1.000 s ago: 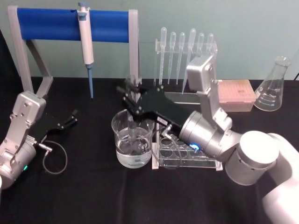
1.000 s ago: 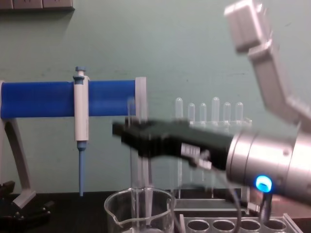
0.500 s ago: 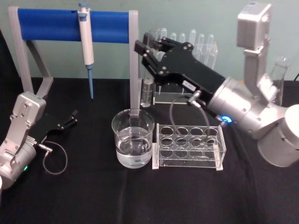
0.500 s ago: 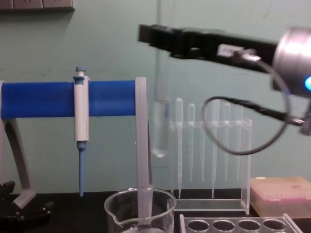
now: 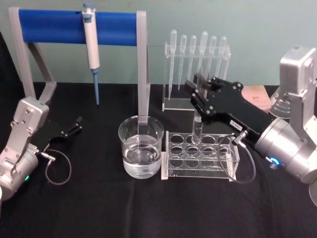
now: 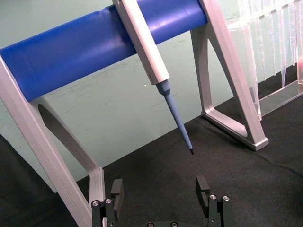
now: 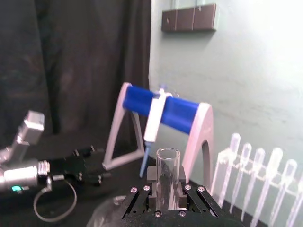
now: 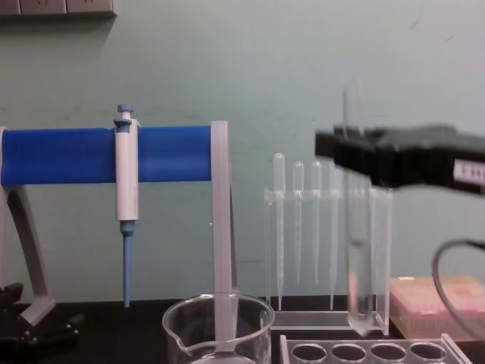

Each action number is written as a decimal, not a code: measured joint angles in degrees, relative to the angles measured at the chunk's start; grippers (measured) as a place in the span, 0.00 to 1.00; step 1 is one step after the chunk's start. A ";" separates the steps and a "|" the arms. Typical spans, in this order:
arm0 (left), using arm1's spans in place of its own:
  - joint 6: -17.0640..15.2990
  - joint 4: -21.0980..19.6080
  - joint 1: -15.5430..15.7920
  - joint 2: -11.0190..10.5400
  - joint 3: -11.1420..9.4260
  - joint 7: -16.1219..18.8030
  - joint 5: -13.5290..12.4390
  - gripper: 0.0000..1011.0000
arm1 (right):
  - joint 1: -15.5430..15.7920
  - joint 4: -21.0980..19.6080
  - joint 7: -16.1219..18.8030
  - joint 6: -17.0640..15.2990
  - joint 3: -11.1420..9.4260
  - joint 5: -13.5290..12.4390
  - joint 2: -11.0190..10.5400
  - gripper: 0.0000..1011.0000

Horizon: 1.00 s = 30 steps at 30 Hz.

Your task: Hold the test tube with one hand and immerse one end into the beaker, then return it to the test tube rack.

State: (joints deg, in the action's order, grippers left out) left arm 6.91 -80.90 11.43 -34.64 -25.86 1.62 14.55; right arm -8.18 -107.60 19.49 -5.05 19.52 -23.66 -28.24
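1. On the far left, the left gripper (image 5: 77,124) was parked low on the black table (image 5: 99,208). Its fingers were spread apart and nothing was held in them.

2. Behind it, a pipette (image 5: 91,44) was hung on a blue stand (image 5: 74,26). It was not touched.

3. Near the middle, the beaker (image 5: 140,152) was stood on the table with water in it. No tube was in it. The beaker was left alone, just to the left of the clear rack (image 5: 200,156).

4. Right of the beaker, the test tube (image 5: 196,130) was held upright over the rack. Its round bottom was seen just above a hole in the far row in the chest view, not yet set down.

5. The tube was pinched near its top by the right gripper (image 5: 199,94), with the fingers pressed on the glass.

6. It was judged that the dip was no longer the job in hand, and the return was nearly done. Lowering the tube into a hole and letting go were left.

7. Behind the rack, a row of droppers (image 5: 197,52) was stood well clear.
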 joint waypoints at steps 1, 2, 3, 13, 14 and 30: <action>0.00 0.00 0.00 0.00 0.00 0.00 0.00 0.99 | 0.33 0.52 -0.09 0.24 0.04 0.62 0.00 0.22; 0.00 0.00 0.00 -0.01 0.00 0.00 0.00 0.99 | 0.47 0.86 -0.11 0.43 0.06 0.91 0.03 0.22; 0.00 0.00 0.00 0.00 0.00 0.00 0.00 0.99 | 0.58 1.21 -0.12 0.68 0.07 1.18 0.09 0.22; 0.00 0.00 0.00 0.00 0.00 0.00 0.00 0.99 | 0.06 5.77 0.44 2.51 0.61 3.27 2.49 0.22; 0.00 0.00 0.00 0.00 0.00 0.00 0.00 0.99 | -0.18 6.40 0.54 2.65 0.75 3.52 2.91 0.22; 0.00 0.00 0.00 0.00 0.00 0.00 0.00 0.99 | -2.48 12.75 1.82 4.08 1.95 5.36 6.23 0.22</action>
State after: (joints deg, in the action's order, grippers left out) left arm 6.91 -80.90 11.43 -34.65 -25.86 1.62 14.55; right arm -10.66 -94.86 21.30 -0.97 21.47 -18.30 -22.01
